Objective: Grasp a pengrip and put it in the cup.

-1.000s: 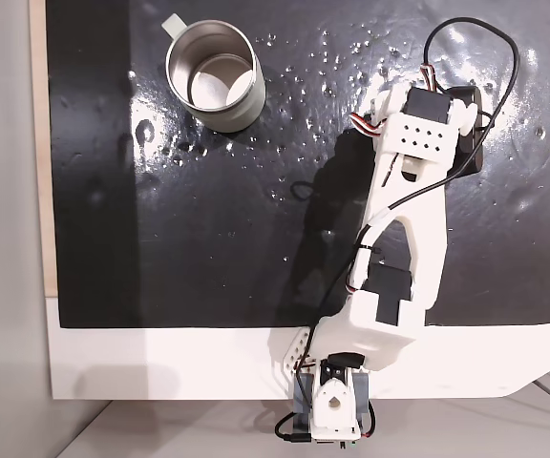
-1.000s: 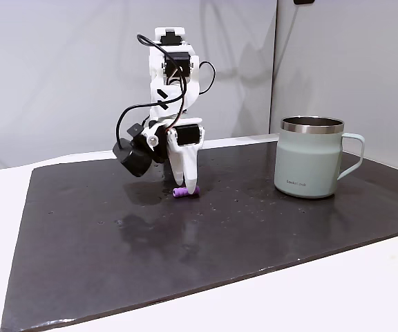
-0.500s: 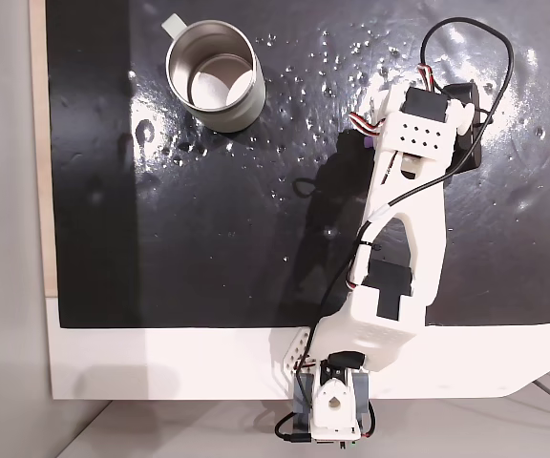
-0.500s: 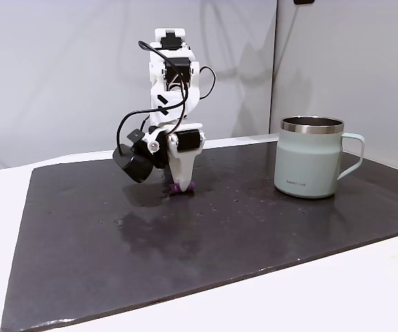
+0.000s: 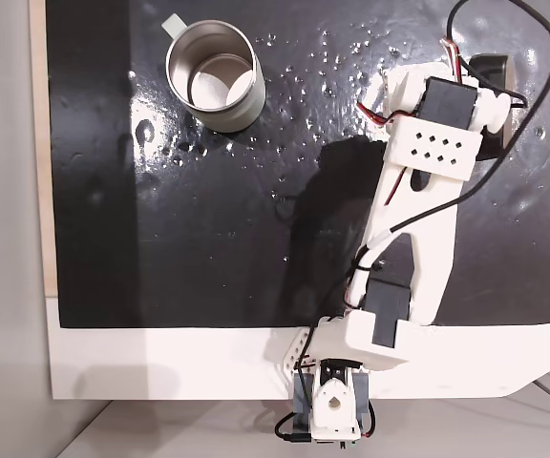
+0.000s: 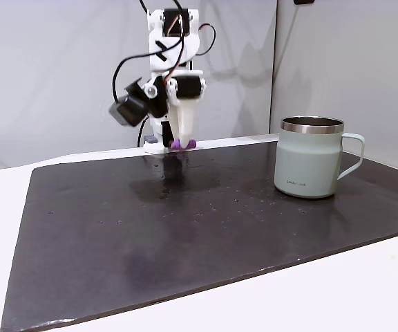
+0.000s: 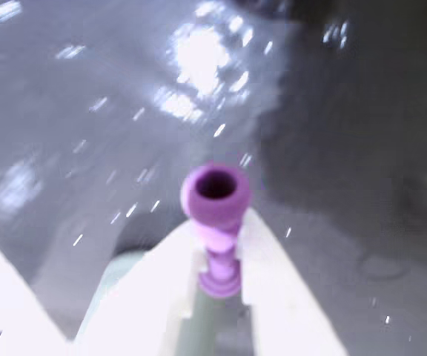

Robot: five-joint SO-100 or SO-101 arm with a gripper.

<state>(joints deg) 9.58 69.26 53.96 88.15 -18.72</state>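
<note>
the white plastic tool point(image 6: 182, 142) is clamping the purple ribbed pengrip point(image 7: 215, 194) between its tapered fingers, above the glossy black mat point(image 6: 206, 228); the brushed steel cup point(image 6: 309, 164) is standing well apart.

A bare test bench in a lab or office: a white tabletop point(image 6: 365, 290) topped with a glossy black mat point(image 6: 185, 228), backed by plain grey wall panels point(image 6: 61, 69).

black mat point(image 6: 185, 235), white table point(image 6: 323, 297), grey wall point(image 6: 47, 69)
</note>
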